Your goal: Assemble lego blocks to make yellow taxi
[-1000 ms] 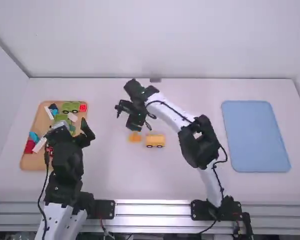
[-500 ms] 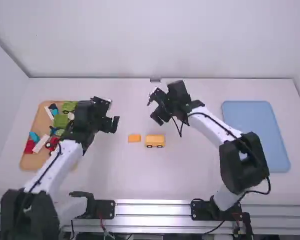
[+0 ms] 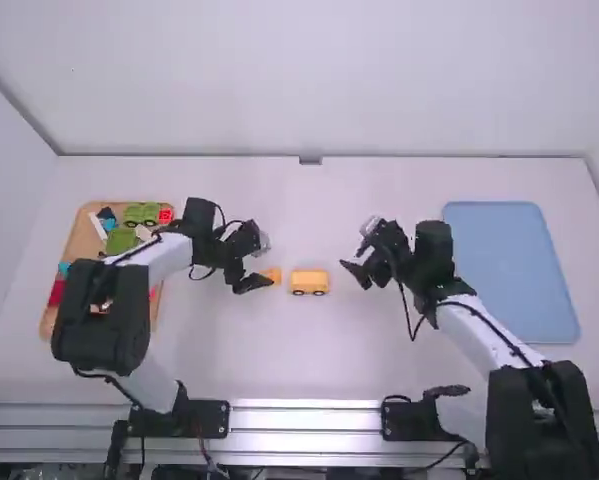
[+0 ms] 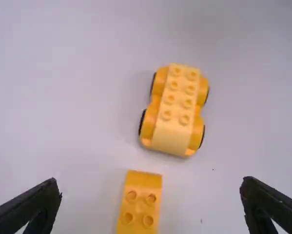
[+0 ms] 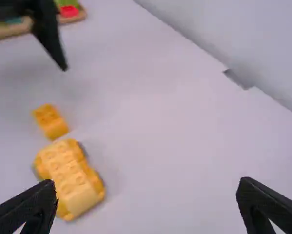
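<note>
White worktop (image 3: 214, 360) across the frame; blue tray (image 3: 509, 270) at right, wooden tray (image 3: 57, 322) at left. Left claw (image 3: 255, 284) and right claw (image 3: 355, 276), both spread, flank the centre, where yellow wheeled base (image 3: 309, 279) sits, small orange block (image 3: 273, 275) just left.

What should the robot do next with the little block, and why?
Maybe lower the left claw and close it on the little block: the claw is open, its fingers either side, and the block lies apart from the yellow car.
</note>
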Action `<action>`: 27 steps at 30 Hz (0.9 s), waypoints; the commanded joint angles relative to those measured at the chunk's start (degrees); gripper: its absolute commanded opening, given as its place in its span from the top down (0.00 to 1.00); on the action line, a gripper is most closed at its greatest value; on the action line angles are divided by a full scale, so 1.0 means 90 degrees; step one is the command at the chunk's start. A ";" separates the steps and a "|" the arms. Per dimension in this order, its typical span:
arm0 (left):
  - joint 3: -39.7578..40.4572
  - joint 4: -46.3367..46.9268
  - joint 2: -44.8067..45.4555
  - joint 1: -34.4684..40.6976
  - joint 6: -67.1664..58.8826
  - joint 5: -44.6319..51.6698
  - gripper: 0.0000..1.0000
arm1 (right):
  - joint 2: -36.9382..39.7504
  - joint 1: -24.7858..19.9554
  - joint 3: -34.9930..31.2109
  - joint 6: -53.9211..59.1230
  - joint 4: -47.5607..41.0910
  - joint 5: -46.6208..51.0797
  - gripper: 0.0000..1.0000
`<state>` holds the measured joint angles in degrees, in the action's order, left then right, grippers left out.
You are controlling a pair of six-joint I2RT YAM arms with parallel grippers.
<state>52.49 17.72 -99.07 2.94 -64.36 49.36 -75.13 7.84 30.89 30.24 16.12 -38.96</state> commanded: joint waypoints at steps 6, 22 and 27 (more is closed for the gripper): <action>-0.0044 0.0044 -0.0816 -0.0185 -0.1343 0.0947 0.12 | -0.0425 -0.0899 -0.0015 0.0503 0.0189 -0.3014 0.02; -0.0719 -0.1591 -0.1739 -0.0656 -0.1426 0.1557 0.15 | -0.0452 -0.0505 -0.0022 0.0529 0.0571 -0.2956 0.02; -0.0976 -0.2157 -0.1739 -0.0624 -0.1321 0.1413 0.26 | -0.0452 -0.0452 -0.0019 0.0527 0.0670 -0.2956 0.02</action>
<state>44.86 -1.10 -114.15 -2.76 -77.38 61.87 -78.96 3.81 30.65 34.98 21.96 -64.47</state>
